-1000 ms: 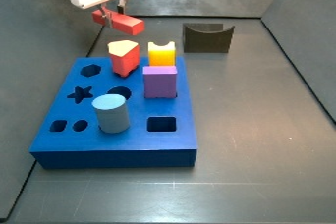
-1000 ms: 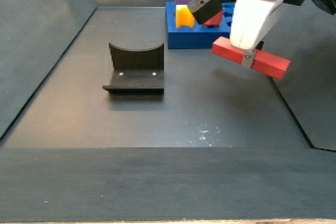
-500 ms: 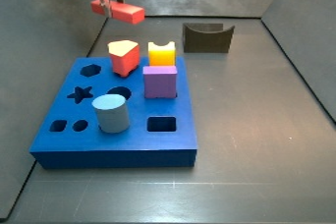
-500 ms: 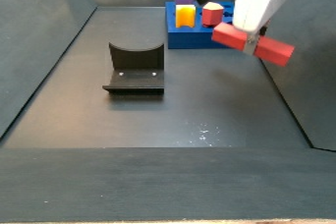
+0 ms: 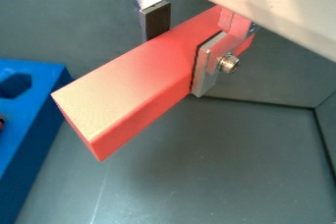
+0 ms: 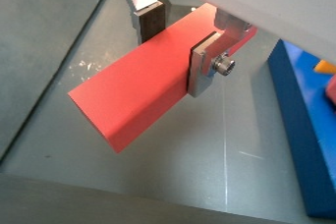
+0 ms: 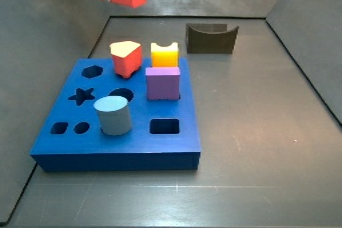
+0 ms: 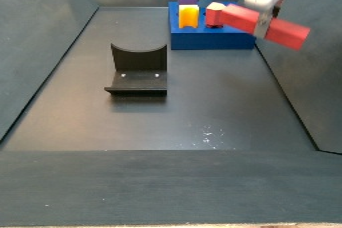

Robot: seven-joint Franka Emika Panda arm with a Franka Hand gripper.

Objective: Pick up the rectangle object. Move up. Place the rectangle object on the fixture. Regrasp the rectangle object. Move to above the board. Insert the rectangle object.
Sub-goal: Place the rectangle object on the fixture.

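The gripper (image 5: 179, 39) held the long plain red rectangular bar (image 5: 132, 94) crosswise, its flat silver fingers (image 6: 206, 64) with dark pads pressed against the bar's two long sides. In both side views the bar (image 8: 265, 23) hung high in the air, well above the large thick blue board (image 7: 80, 120) with shaped cut-out holes, lying roughly level. The small dark olive-brown fixture (image 7: 211, 38) with its U-shaped notch stood on the dark floor (image 8: 201, 112), well apart from the board and touching nothing.
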